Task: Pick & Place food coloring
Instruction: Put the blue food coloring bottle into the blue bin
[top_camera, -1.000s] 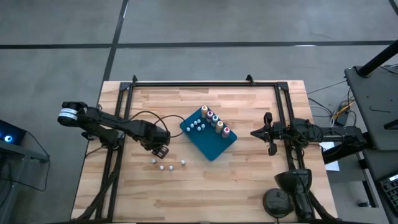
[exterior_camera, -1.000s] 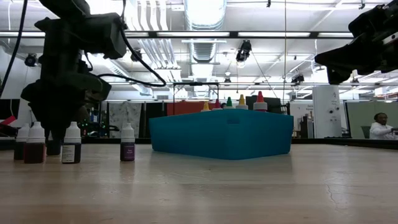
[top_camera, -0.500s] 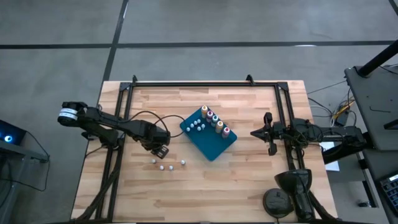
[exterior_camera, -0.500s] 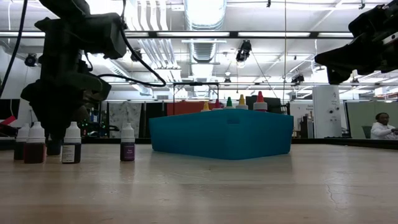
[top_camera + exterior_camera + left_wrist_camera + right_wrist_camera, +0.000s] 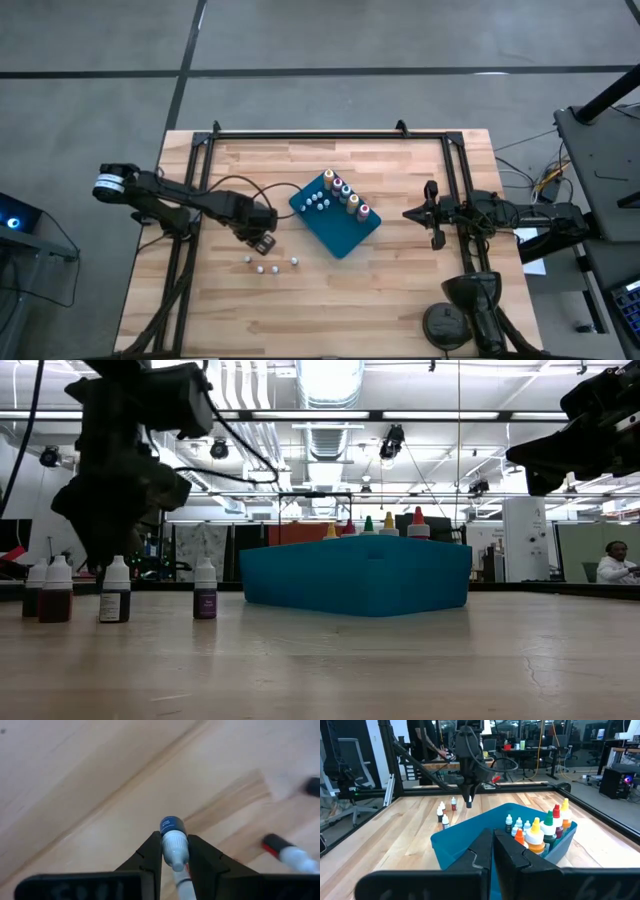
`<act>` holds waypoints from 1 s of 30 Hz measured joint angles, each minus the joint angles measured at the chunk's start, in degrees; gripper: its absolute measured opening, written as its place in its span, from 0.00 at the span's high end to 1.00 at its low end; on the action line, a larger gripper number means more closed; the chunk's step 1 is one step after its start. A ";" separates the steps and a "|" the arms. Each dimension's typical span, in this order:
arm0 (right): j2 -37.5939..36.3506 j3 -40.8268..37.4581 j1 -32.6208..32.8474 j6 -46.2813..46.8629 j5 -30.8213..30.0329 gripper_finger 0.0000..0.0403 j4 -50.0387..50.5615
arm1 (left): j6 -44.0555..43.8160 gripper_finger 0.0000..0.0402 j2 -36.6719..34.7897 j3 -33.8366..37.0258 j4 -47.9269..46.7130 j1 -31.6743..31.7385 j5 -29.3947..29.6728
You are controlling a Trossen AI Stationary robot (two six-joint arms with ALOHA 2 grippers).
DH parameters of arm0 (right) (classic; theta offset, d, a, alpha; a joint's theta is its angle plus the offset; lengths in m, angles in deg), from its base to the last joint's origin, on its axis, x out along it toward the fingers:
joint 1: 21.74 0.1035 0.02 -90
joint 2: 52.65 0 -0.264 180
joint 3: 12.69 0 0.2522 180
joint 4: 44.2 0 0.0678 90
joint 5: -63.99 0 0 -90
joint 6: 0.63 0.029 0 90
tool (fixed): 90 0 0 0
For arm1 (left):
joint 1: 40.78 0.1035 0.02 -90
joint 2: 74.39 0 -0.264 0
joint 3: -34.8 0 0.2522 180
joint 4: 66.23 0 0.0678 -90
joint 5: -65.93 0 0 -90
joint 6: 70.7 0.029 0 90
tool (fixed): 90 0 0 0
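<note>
Left gripper [image 5: 174, 865] gripped a white-capped bottle [image 5: 172, 842], lifted at centre-left of the high view; four bottles [image 5: 270, 265] stood below it. Next likely called for carrying it right to the tray [image 5: 345, 240]. Right gripper [image 5: 492, 852] waited, clenched empty.

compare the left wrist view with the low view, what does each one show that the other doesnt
Only the left wrist view shows the grip: the left hand is shut on a small white-capped, blue-labelled bottle, above the wooden table.

Only the low view shows the blue rectangular plastic tray with coloured bottle tops behind its rim, the right arm high up, and a seated person in the room.

Both show the light wooden table and white-capped bottles standing on it.
</note>
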 joint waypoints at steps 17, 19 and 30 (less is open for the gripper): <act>0.00 0.00 0.00 -0.03 0.02 0.98 -0.01 | 7.52 0.87 3.47 -15.75 -5.02 2.86 -0.68; 0.00 0.00 0.00 0.05 0.02 0.98 0.02 | 9.39 0.87 4.76 -17.48 -5.02 3.57 -0.68; 0.00 0.00 0.00 -0.04 0.02 0.98 0.01 | 19.77 0.87 13.42 -29.79 -8.78 7.64 -0.68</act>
